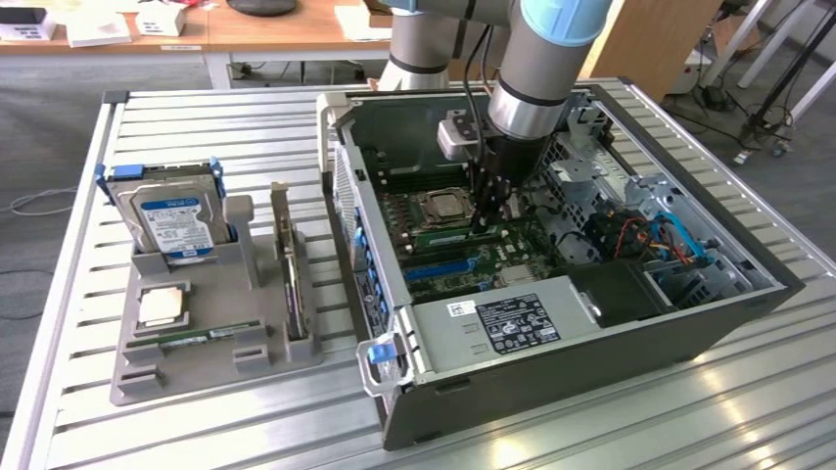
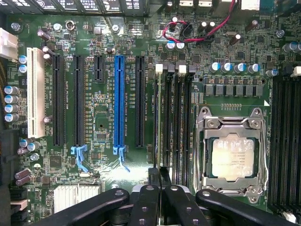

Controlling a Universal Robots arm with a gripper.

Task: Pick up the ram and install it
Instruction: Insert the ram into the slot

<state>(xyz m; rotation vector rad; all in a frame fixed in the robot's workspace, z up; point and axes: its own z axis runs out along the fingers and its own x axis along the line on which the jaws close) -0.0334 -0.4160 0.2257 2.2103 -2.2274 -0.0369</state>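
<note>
Nearest the lens in the wrist view, the black fingers (image 2: 146, 202) of the tool (image 2: 157, 188), drawn close together with hardly a gap. A thin dark edge between the tips; impossible to tell whether pinched or merely touched. Beyond them, a green motherboard (image 2: 101, 127) with black expansion slots, one blue slot (image 2: 119, 101) and one white slot (image 2: 33, 92). Just beside the tips, a bank of black memory slots (image 2: 176, 122), and next to those the silver processor (image 2: 233, 157) in its metal socket.

In the exterior view, the arm (image 1: 542, 69) reaching straight down into an open computer case (image 1: 731, 323) lying on its side on the slatted metal table (image 1: 588, 431). Tool (image 1: 490, 220) low over the board, just beside the processor (image 1: 444, 206). Ram (image 1: 451, 238) seen as a narrow green stick on edge in the slots directly under the tool. Power supply (image 1: 516, 318) with a black label near the case's front edge.

On the exterior view's left, well apart from the case, a grey tray (image 1: 144, 377) with a hard drive (image 1: 170, 220) upright, a spare chip (image 1: 160, 305) flat, and a thin green strip (image 1: 196, 340) lying flat beside it.
</note>
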